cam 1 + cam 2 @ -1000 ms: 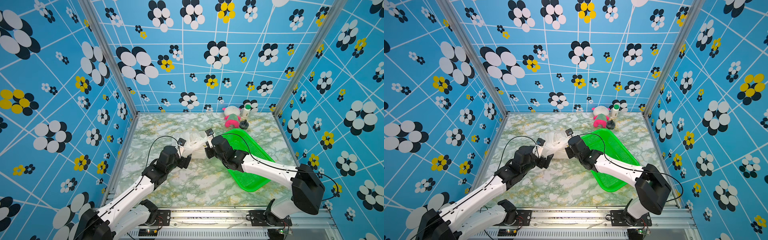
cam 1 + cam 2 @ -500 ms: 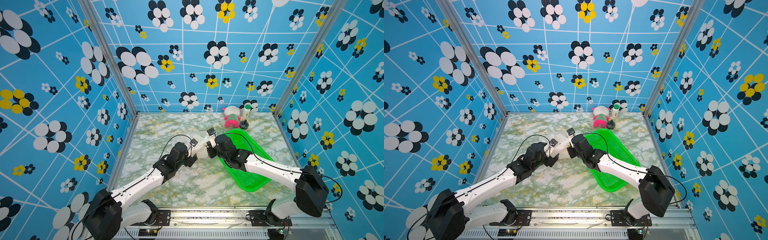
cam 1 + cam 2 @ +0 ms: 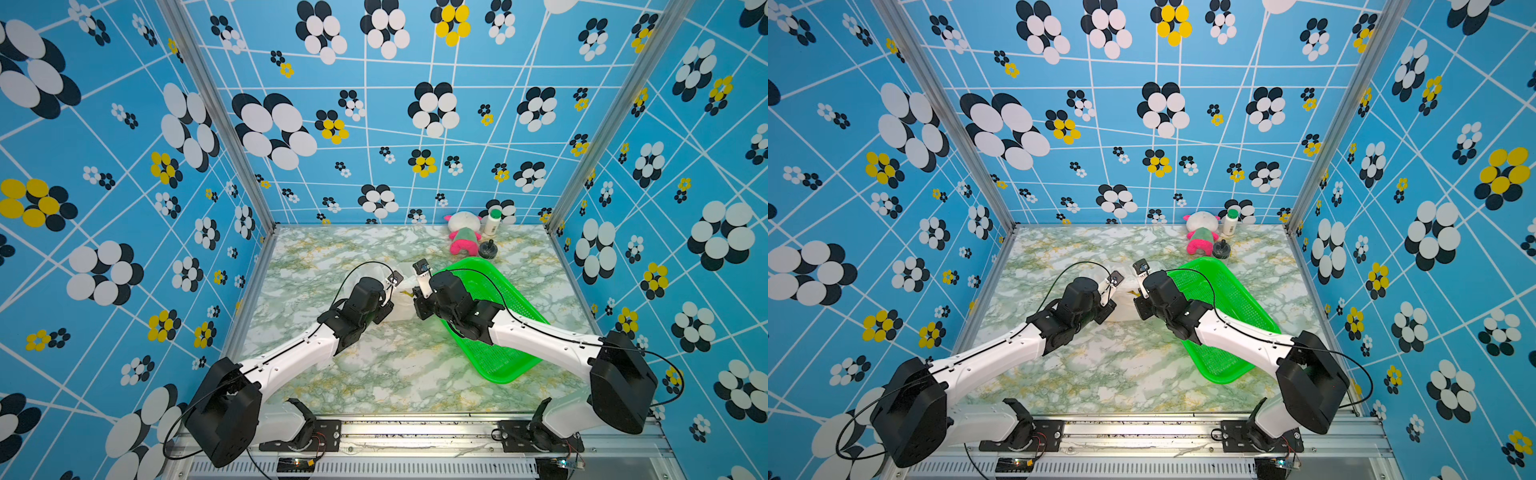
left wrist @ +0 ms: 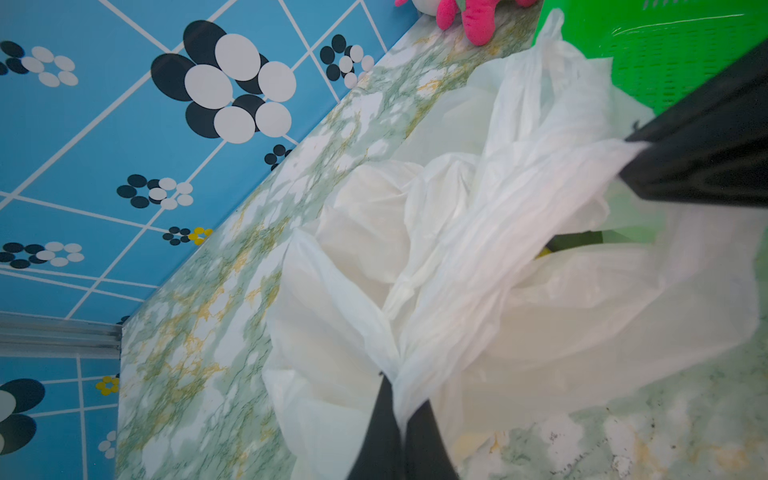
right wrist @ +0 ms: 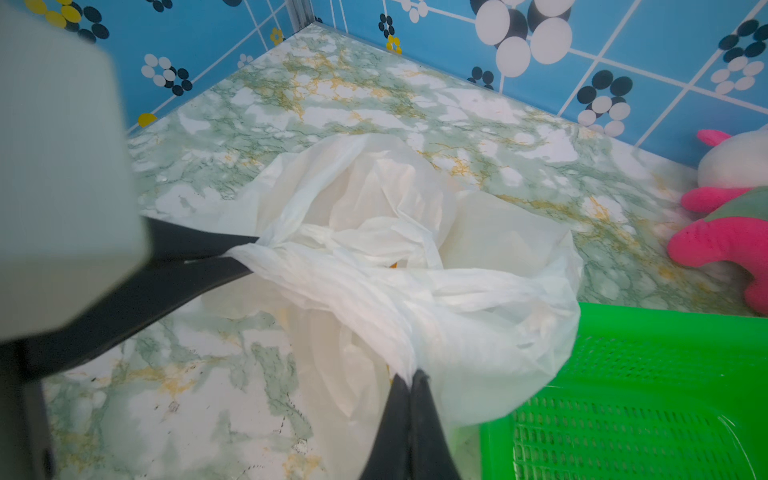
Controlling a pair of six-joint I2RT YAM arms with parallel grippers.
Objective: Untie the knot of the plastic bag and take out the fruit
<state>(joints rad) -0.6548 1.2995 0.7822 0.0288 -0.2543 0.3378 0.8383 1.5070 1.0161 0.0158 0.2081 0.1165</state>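
The white plastic bag (image 3: 398, 311) lies crumpled on the marble table between my two grippers, against the green basket's near-left side. My left gripper (image 4: 400, 388) is shut on a gathered fold of the bag (image 4: 478, 266). My right gripper (image 5: 409, 376) is shut on the other end of the same twisted band of film (image 5: 353, 291), which runs taut between the two. I cannot pick out the knot for certain within that band. The fruit is hidden inside the bag except for a yellow sliver (image 4: 543, 252).
A green basket (image 3: 500, 365) lies slanted under my right arm, touching the bag. At the back wall stand a pink-and-white plush toy (image 3: 462, 237), a white bottle (image 3: 493, 222) and a small black object (image 3: 488, 249). Blue patterned walls close in three sides.
My left arm has reached to the right to the bag, and its gripper has gone from open to shut on the film. My right gripper has stayed shut on the bag, barely shifting.
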